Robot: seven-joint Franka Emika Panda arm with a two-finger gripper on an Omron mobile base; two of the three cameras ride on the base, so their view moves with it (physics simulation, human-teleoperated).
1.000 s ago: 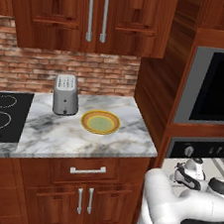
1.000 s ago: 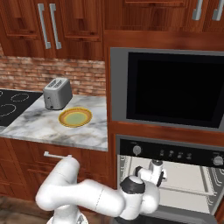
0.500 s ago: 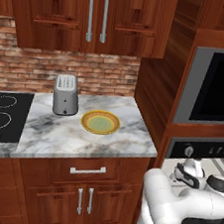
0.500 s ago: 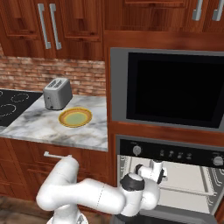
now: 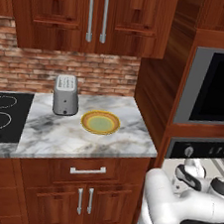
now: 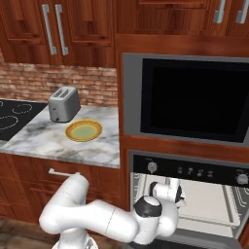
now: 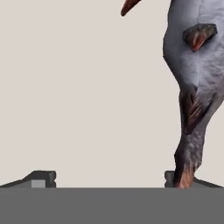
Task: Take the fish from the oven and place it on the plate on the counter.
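Observation:
The fish [image 7: 190,65], grey-silver with reddish fins, lies on a pale surface close under my hand and runs down the right side of the hand view. Its tail ends at my right fingertip [image 7: 175,177]. My gripper [image 7: 109,179] is open, and most of the gap between the fingers holds nothing. My arm reaches into the open oven [image 5: 204,151] [image 6: 189,170], below its black knob strip. The yellow-rimmed plate [image 5: 100,122] [image 6: 83,130] sits bare on the marble counter [image 5: 55,136] [image 6: 44,138], left of the oven.
A steel toaster [image 5: 65,95] [image 6: 63,103] stands just behind the plate. A black cooktop [image 5: 3,117] occupies the counter's left end. A grey-framed black glass unit [image 6: 194,99] sits above the oven. Wire rack rails [image 6: 240,199] line the oven's side wall.
My hand has barely shifted inside the oven. The jaws stay wide open.

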